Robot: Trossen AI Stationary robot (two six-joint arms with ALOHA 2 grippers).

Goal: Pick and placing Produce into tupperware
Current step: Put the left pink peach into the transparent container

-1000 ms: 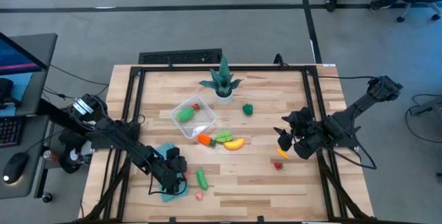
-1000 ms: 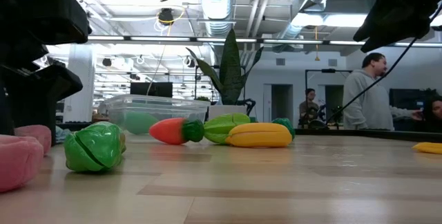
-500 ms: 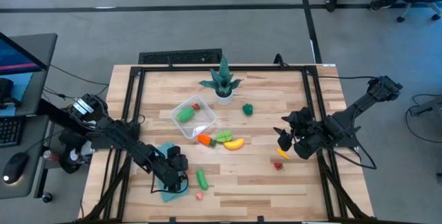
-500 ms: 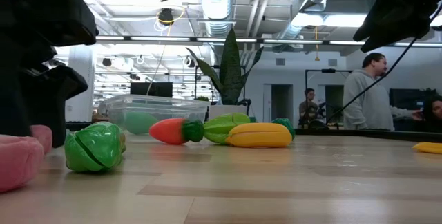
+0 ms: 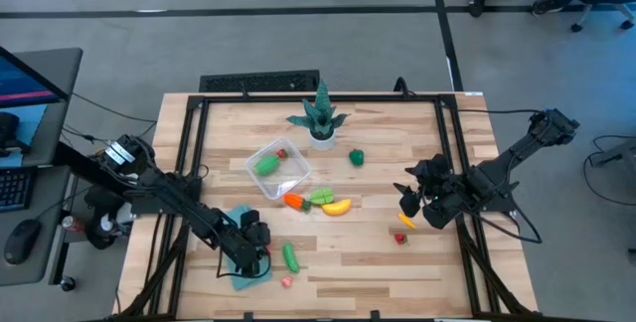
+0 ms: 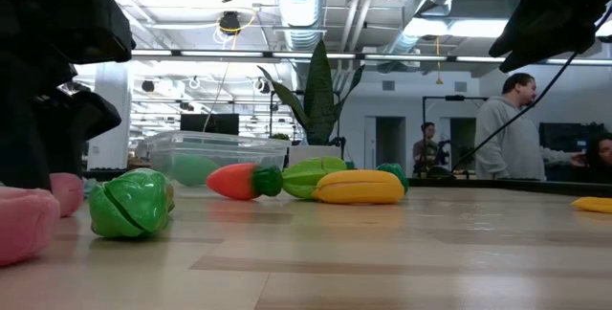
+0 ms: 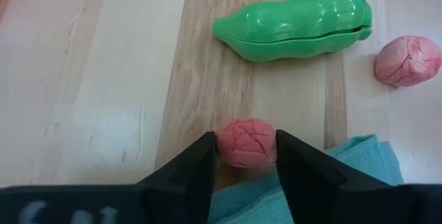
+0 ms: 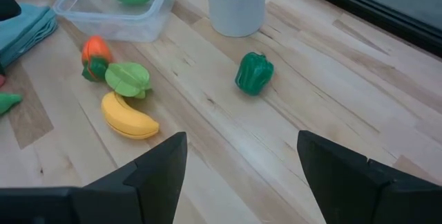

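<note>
The left hand is working at the near-left part of the surface, at about 7 o'clock from the tupperware. Its two fingers are closing around a small pink produce piece, one on each side and touching or nearly so, at the edge of the light-blue cloth. The pick step is in hand: the piece is sitting on the surface, not yet lifted.

A green pod and a second pink piece are lying just beyond. The tupperware, already holding a green piece, is sitting near the surface's middle.

The right hand is waiting open above the right side, at 3 o'clock.

Next, the grip probably needs firming, then a lift and a carry toward 1 o'clock, over the container's rim.
</note>
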